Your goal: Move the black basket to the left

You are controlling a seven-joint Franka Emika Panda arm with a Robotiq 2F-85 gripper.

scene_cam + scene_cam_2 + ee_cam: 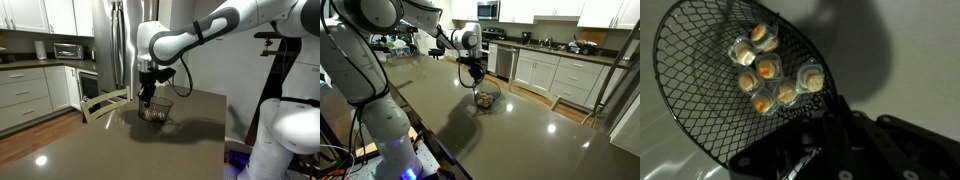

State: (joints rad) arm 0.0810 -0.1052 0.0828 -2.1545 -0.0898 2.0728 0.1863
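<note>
1. Gripper [812, 138]: black, blocky, matte. It fills the bottom of the wrist view, with its tips at the near rim of the black basket [700, 90]. The finger gap is hidden, so I cannot tell whether it pinches the wire.
2. Black basket: round bowl of thin, see-through wire mesh. It is at the gripper's tips, with the countertop [200, 140] around it.
3. Rounded items [770, 72]: tan-brown tops, pale sides, clustered inside the basket. Only the wrist view separates them.
4. Countertop: grey, smooth, glossy.
5. Arm [200, 35]: white shells, seen in both exterior views.
6. Cabinets [565, 75]: white, panelled.
</note>
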